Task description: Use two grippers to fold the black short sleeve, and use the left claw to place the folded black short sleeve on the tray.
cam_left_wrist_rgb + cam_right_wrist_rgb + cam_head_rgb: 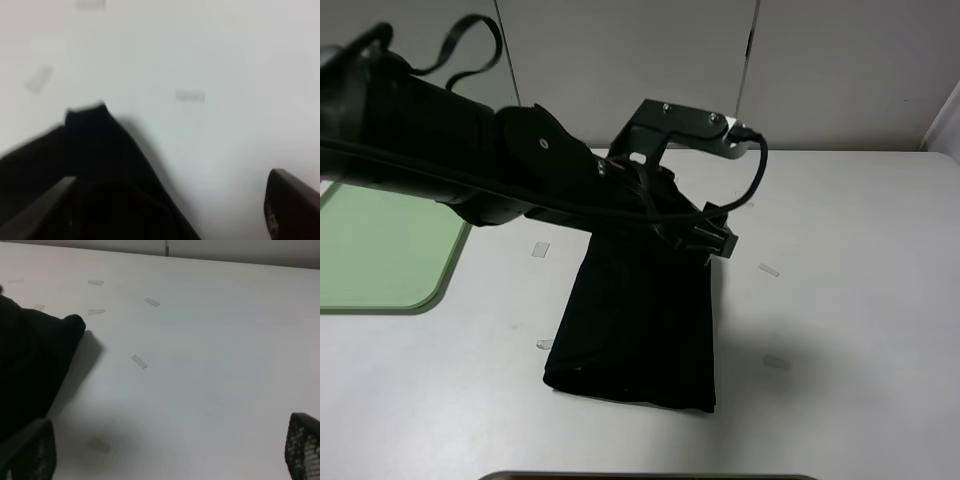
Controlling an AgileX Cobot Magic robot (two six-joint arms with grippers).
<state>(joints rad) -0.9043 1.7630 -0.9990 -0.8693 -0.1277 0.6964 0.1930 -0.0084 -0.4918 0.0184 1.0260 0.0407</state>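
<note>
The black short sleeve (640, 310) lies folded into a rectangle in the middle of the white table. My left arm (520, 160) reaches in from the left over the shirt's far end, and its claw is lost against the dark cloth there. In the left wrist view the left gripper (165, 220) stands open, with the shirt (100, 170) lying under and beside one finger (35, 215). The right gripper (167, 455) is open over bare table, with the shirt (30, 355) off to one side. The mint-green tray (380, 250) sits at the left edge.
Small pieces of clear tape (769, 270) dot the table around the shirt, several of them (139, 361) in the right wrist view. A grey panelled wall (820, 70) runs behind the table. A dark edge (650, 477) shows at the front.
</note>
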